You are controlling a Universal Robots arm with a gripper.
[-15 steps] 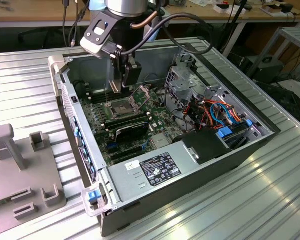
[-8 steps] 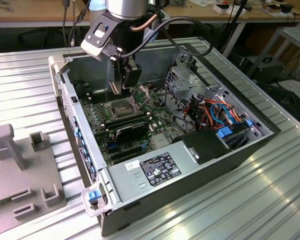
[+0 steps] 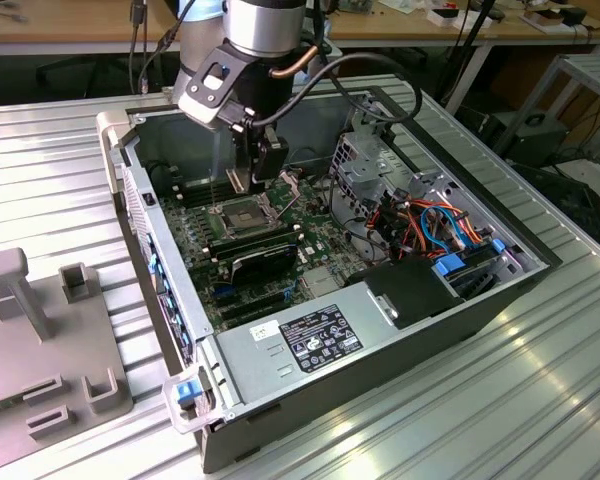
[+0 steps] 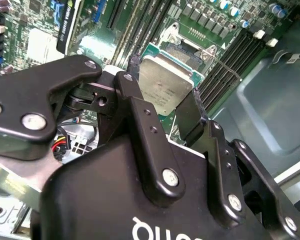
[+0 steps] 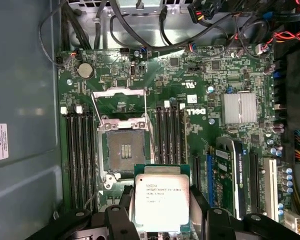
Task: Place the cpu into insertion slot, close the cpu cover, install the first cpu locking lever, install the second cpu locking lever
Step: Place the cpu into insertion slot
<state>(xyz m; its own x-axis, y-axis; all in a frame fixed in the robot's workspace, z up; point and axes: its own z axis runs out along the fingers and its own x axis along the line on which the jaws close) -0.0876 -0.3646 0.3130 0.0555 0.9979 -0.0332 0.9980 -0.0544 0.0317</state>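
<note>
Step 1 is being worked: the cpu is being held off the board and is not yet seated. It is being carried flat, metal top toward the wrist cameras. It is being clamped on two opposite edges by the fingers of the tool. The jaws are closed down to chip width, with nothing else held between them.

The insertion slot is being seen just beside the chip in the first wrist view, with its contact field bare and nothing in it. The cpu cover is being seen swung open past one side of the socket. The locking levers are being judged released, since thin wires stand clear of the frame. Steps 2–4 are not started.

The socket is flanked on both sides by the memory slots.

In the exterior view the tool is being seen hanging right over the slot. That puts it in the far-left part of the green board. The board sits inside the open computer case, which lies on the ribbed metal surface.

Judgement on what seating calls for:
- The chip is to be centred squarely over the socket.
- The corner and notch orientation is to be matched.
- It is to be lowered level, with no sliding across the contacts.
- The grip is to be released only once the chip is resting inside the frame.

The main risk is a tilted or offset drop onto the contacts.
</note>
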